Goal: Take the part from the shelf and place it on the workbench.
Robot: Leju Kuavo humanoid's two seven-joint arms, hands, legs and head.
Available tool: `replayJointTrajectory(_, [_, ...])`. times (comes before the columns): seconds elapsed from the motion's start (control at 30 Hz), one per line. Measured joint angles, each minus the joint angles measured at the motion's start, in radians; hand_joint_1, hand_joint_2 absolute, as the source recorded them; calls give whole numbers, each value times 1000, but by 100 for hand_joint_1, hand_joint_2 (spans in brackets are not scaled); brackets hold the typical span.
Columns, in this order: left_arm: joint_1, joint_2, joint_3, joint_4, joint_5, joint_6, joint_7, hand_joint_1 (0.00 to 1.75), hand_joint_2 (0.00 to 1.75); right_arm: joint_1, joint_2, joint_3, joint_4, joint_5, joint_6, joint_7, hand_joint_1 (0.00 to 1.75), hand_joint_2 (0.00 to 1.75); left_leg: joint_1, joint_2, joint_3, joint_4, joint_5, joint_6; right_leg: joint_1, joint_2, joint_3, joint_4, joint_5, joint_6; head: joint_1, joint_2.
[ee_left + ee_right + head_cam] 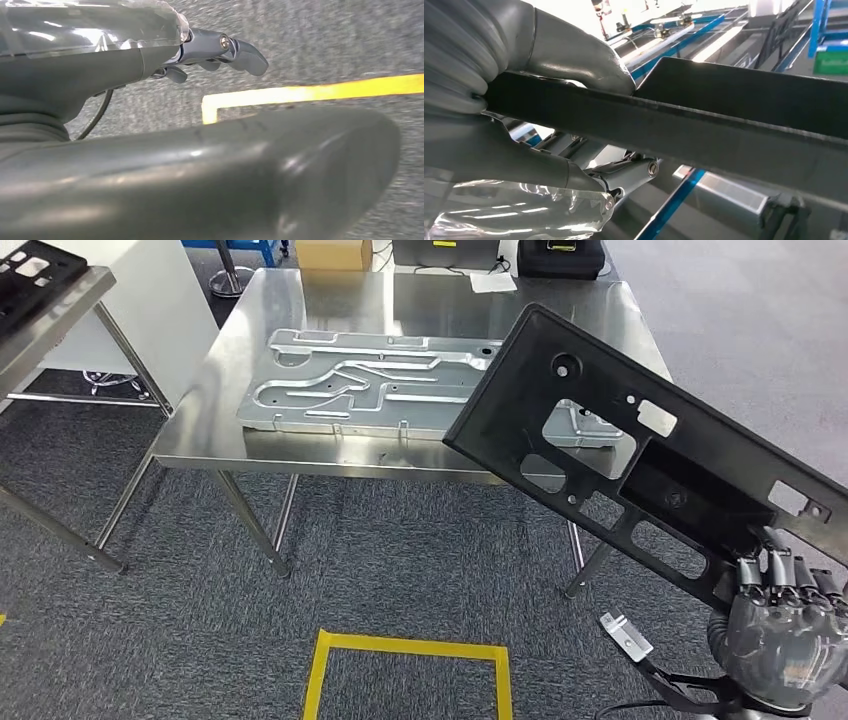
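A long black plastic panel [640, 455] with several cut-outs hangs tilted in the air, its far end over the right front corner of the steel workbench [300, 310]. My right hand [780, 625] grips one of its long edges at the lower right of the head view; the right wrist view shows the thumb [574, 55] clamped over the panel's edge [704, 135]. In the left wrist view my left hand [215, 52] hangs over grey carpet, fingers loosely curled with nothing in them.
A silver stamped metal sheet [380, 385] lies across the middle of the workbench. A cardboard box [333, 252] and black cases [562, 255] stand at its far edge. A shelf with a black tray [30, 275] is at far left. Yellow floor tape [410, 665] marks the carpet.
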Motion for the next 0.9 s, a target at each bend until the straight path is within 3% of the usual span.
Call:
replayJointTrajectory(0.03, [0, 1, -1, 0, -1, -1, 0, 0, 0, -9, -25, 0, 24, 1, 10, 8, 175, 175, -1, -1, 11, -2, -10, -6, 3, 0, 0, -19, 39, -8, 0, 0])
replayJointTrajectory(0.13, [-7, 3, -2, 0, -3, -6, -4, 0, 0, -56, -142, 33, 94, 2, 83, 137, 175, 175, -3, 2, 15, 29, 0, -25, 2, 6, 25, -32, 30, -34, -1, 0])
replayJointTrajectory(0.2, [-13, 4, -5, 0, -3, -10, -8, 0, 0, -103, -241, 94, 143, 2, 130, 273, 175, 175, -2, 6, -41, 129, 12, -34, -1, 7, 56, -46, 15, -48, -3, 0])
replayJointTrajectory(0.23, [-15, 4, -6, 0, -3, -12, -9, 0, 0, -125, -284, 126, 166, 2, 145, 321, 175, 175, -1, 8, -83, 192, 1, -36, 0, 7, 72, -52, 5, -53, -4, 0])
replayJointTrajectory(0.3, [-15, 4, -8, 0, -3, -13, -10, 0, 0, -162, -350, 188, 207, 1, 162, 363, 175, 175, 0, 10, -169, 283, -60, -39, 1, 8, 102, -56, -19, -56, -4, 0])
replayJointTrajectory(0.33, [-14, 4, -9, 0, -3, -14, -10, 0, 0, -176, -375, 219, 228, 1, 169, 372, 175, 175, 0, 10, -200, 295, -90, -38, 2, 9, 119, -56, -32, -56, -4, 0])
replayJointTrajectory(0.37, [-12, 4, -9, 0, -3, -14, -10, 0, 0, -188, -397, 249, 248, 2, 173, 375, 175, 175, -1, 10, -221, 281, -101, -35, 3, 10, 139, -57, -48, -56, -5, 0])
replayJointTrajectory(0.4, [-11, 4, -10, 0, -3, -14, -10, 0, 0, -199, -413, 277, 268, 2, 176, 371, 175, 175, -3, 11, -232, 243, -85, -30, 5, 11, 160, -57, -64, -55, -5, 0])
replayJointTrajectory(0.43, [-9, 5, -12, 0, -3, -14, -10, 0, 0, -210, -424, 299, 288, 3, 177, 363, 175, 175, -5, 11, -237, 187, -33, -20, 7, 10, 180, -58, -82, -55, -5, 0])
replayJointTrajectory(0.5, [-5, 9, -15, 0, -4, -14, -9, 0, 0, -238, -434, 338, 336, 3, 179, 341, 175, 175, -16, 12, -242, 84, 114, 0, 11, 11, 210, -59, -111, -50, 0, 0])
replayJointTrajectory(0.53, [-4, 12, -17, 0, -5, -14, -8, 0, 0, -253, -438, 356, 359, 2, 182, 334, 175, 175, -21, 13, -241, 55, 163, 6, 11, 12, 218, -65, -121, -45, 2, 0])
replayJointTrajectory(0.57, [-4, 14, -19, 0, -6, -14, -8, 0, 0, -268, -442, 374, 381, 2, 186, 329, 175, 175, -25, 14, -237, 40, 181, 11, 10, 14, 227, -67, -122, -39, 4, 0])
replayJointTrajectory(0.6, [-6, 14, -22, 1, -8, -15, -8, 0, 0, -282, -446, 390, 397, 3, 189, 325, 175, 175, -26, 15, -223, 28, 172, 14, 9, 15, 230, -69, -116, -31, 4, 0])
replayJointTrajectory(0.67, [-9, 14, -25, 1, -11, -15, -9, 0, 0, -314, -455, 419, 429, 3, 197, 316, 175, 175, -21, 13, -185, -5, 166, 21, 6, 13, 214, -15, -82, -22, 4, 0])
replayJointTrajectory(0.73, [-12, 15, -27, 1, -16, -15, -10, 0, 0, -358, -461, 450, 468, 3, 211, 306, 175, 175, -12, 12, -141, -35, 156, 23, 3, 10, 138, 100, -60, -13, 7, 0])
replayJointTrajectory(0.77, [-14, 15, -27, 1, -19, -15, -9, 0, 0, -383, -461, 468, 492, 2, 220, 305, 175, 175, -9, 12, -122, -44, 146, 23, 0, 9, 89, 155, -76, -7, 8, 0])
replayJointTrajectory(0.83, [-17, 15, -32, 1, -24, -16, -7, 0, 0, -435, -461, 518, 543, 2, 237, 313, 175, 175, -3, 10, -85, -51, 120, 17, -7, 6, 10, 201, -157, 6, 7, 0])
replayJointTrajectory(0.87, [-18, 14, -37, 1, -26, -17, -6, 0, 0, -461, -460, 549, 567, 2, 244, 320, 175, 175, 0, 10, -64, -51, 104, 13, -11, 4, -13, 189, -189, 12, 8, 0])
replayJointTrajectory(0.9, [-19, 13, -41, 1, -28, -18, -5, 0, 0, -487, -459, 583, 591, 2, 250, 327, 175, 175, 5, 8, -43, -51, 87, 8, -15, 2, -25, 156, -192, 18, 8, 0])
